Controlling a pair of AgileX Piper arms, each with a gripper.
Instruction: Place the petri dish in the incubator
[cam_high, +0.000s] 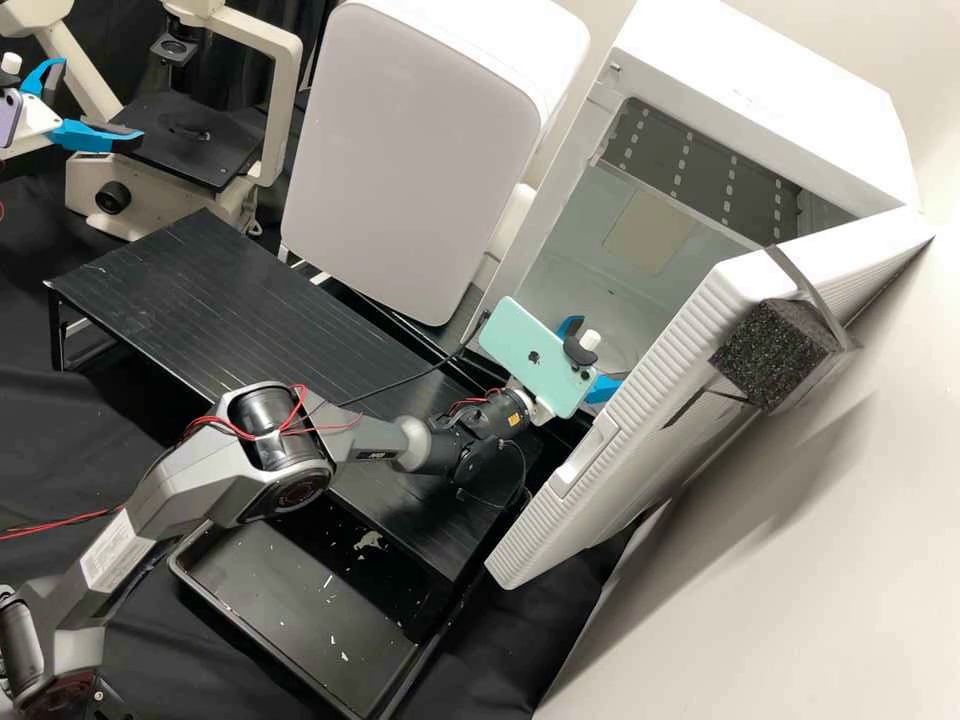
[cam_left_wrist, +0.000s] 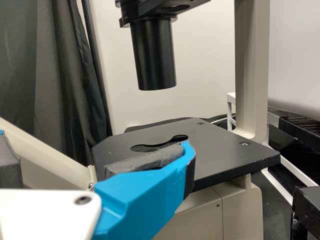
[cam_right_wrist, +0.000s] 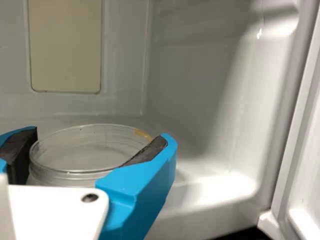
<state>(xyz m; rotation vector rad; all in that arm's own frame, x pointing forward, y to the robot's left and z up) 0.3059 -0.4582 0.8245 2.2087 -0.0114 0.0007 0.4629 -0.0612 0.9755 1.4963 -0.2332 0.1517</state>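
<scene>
The right pincer (cam_right_wrist: 99, 142) grips the clear dish (cam_right_wrist: 85, 152) between its fingers, with the white box (cam_high: 770, 110) around it. Putting-in time, it seems: lower the dish flat, then let go. Far off, the left pincer (cam_high: 100, 98) is open.

Incubator floor (cam_right_wrist: 225, 187): strong glare is shining.
Incubator wall (cam_right_wrist: 195, 65): a soft shadow is lying.
Room wall (cam_high: 820, 590): the door (cam_high: 600, 500) is casting a grey shadow.

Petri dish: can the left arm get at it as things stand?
Probably not. The petri dish sits between the right gripper's fingers inside the incubator, and that arm occupies the opening; the left gripper is over by the microscope.
</scene>
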